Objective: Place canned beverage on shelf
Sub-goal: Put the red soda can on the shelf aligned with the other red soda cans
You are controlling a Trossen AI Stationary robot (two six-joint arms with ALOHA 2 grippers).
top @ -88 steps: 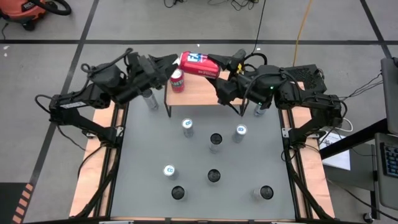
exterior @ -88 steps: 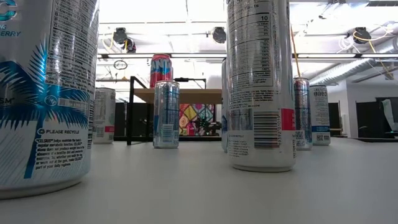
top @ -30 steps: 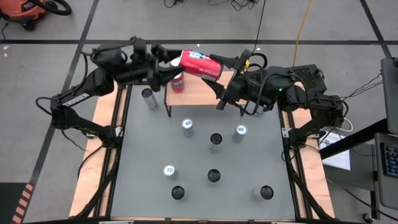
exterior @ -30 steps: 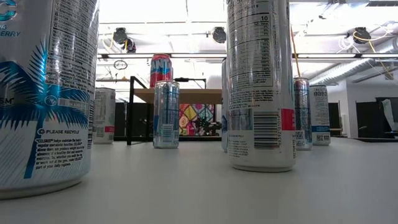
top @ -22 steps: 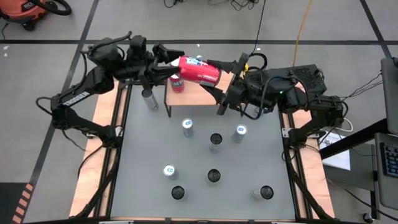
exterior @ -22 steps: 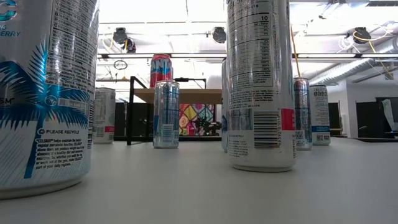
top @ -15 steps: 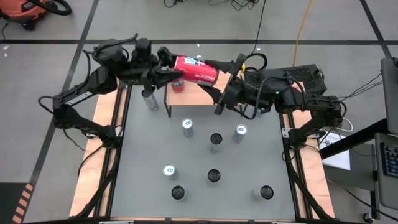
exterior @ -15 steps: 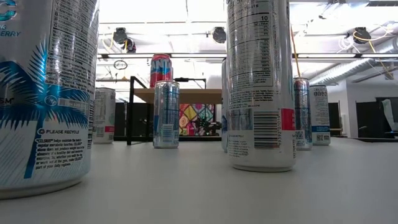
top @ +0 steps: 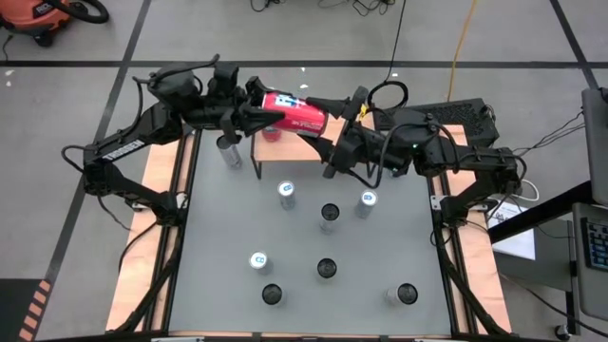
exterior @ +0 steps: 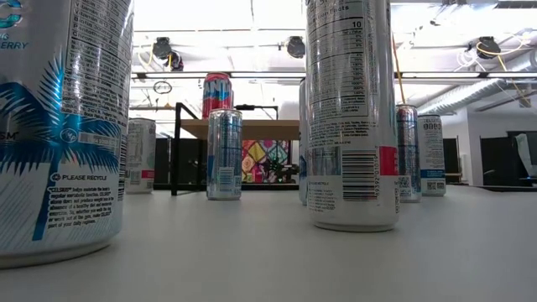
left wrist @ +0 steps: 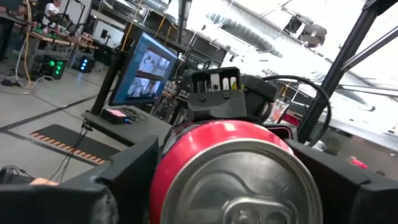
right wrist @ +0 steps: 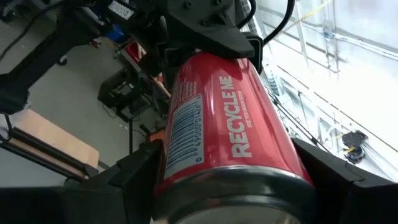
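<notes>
The red can (top: 293, 110) lies nearly on its side in the air above the shelf (top: 309, 139), stretched between the two arms, which looks like a handover meant to get it upright for placing. The right gripper (top: 328, 116) has its fingers on either side of the can's base end, and in the right wrist view the can (right wrist: 224, 134) fills the space between those dark fingers, so this pincer is clamped on it at a fairly wide spread. The left gripper (top: 258, 107) reaches in from the opposite side to the can's lid end; the left wrist view looks straight at the lid (left wrist: 239, 180) with a finger close on each flank, though whether those fingers already press the can or only bracket it I cannot tell. Below, a second red can (top: 273, 130) already stands on the wooden top near the left end, leaving bare board to its right, probably the intended spot. Silver cans (top: 287, 194) stand scattered upright on the grey table (top: 218, 247) in front of the rack, some close to the shelf.
</notes>
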